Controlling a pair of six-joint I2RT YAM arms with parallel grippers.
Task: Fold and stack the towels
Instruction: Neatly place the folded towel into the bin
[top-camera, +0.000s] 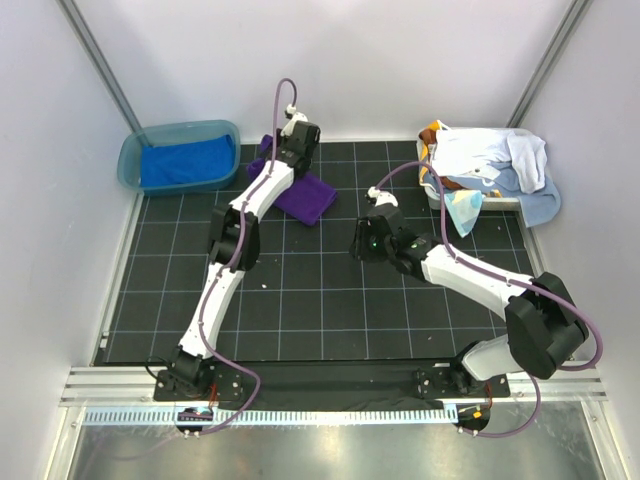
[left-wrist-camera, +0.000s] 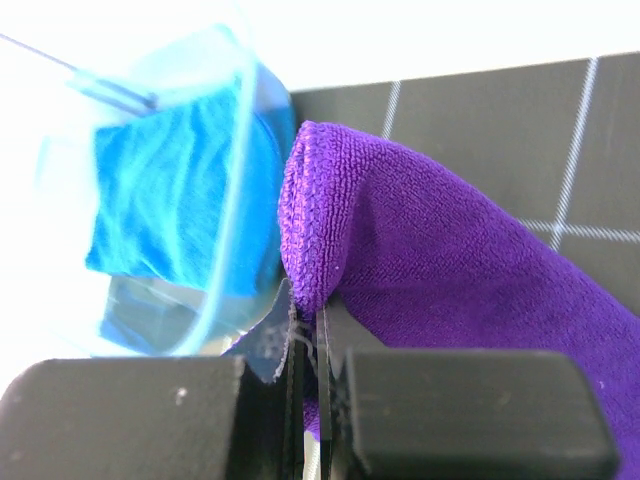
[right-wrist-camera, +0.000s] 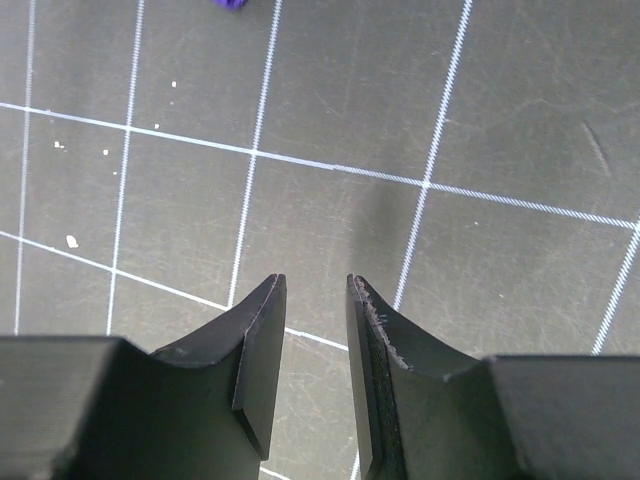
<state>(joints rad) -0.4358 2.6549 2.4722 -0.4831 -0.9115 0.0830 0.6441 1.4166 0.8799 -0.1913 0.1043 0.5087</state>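
A folded deep purple towel lies on the black grid mat at the back, partly under my left arm. My left gripper is shut on a fold of the purple towel at its far end, next to the tub. A folded royal blue towel lies inside the teal tub and shows through the tub wall in the left wrist view. A heap of white, light blue and orange-brown towels fills the white basket at the back right. My right gripper hangs open and empty over bare mat.
The teal translucent tub stands at the back left corner. The white basket stands at the back right with cloth hanging over its edge. White walls close the back and both sides. A metal rail runs along the near edge.
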